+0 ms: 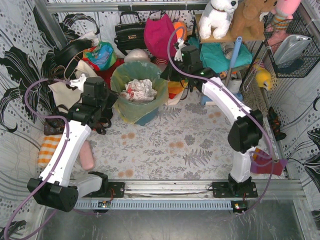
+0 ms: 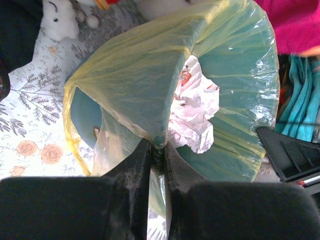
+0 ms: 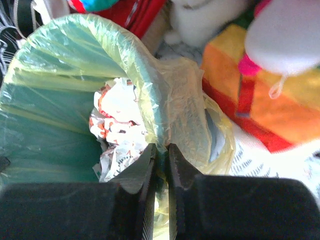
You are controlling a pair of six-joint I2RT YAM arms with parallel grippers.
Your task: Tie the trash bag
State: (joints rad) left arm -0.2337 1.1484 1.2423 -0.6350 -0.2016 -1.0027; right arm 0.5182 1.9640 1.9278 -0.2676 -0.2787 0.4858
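Trash bag (image 1: pixel 126 107) is seen from above at the far side of the table (image 1: pixel 165 150). It lines a round teal bin (image 1: pixel 148 119), and crumpled paper (image 1: pixel 140 89) lies inside it. The left pincer (image 1: pixel 111 106) is set at the bag's left edge and the right pincer (image 1: pixel 169 75) at its right edge. From this height the fingers seem to touch the film, but the grip itself cannot be made out.

In the left wrist view, the left pincer (image 2: pixel 157 150) is drawn together on a fold of the trash bag (image 2: pixel 140 85), with only thin plastic caught between its dark fingers. The film is lifted off the rim into a tent above the teal bin (image 2: pixel 82 112). The crumpled paper (image 2: pixel 195 110) is seen just beyond the fold, and the flowered table (image 2: pixel 35 100) is visible on the left.

In the right wrist view, the right pincer (image 3: pixel 161 150) is likewise clamped on a gathered pleat of the trash bag (image 3: pixel 185 115), raised from the rim. The crumpled paper (image 3: pixel 120 115) is seen to the left of the fingers, and the teal bin (image 3: pixel 45 135) shows through the film.
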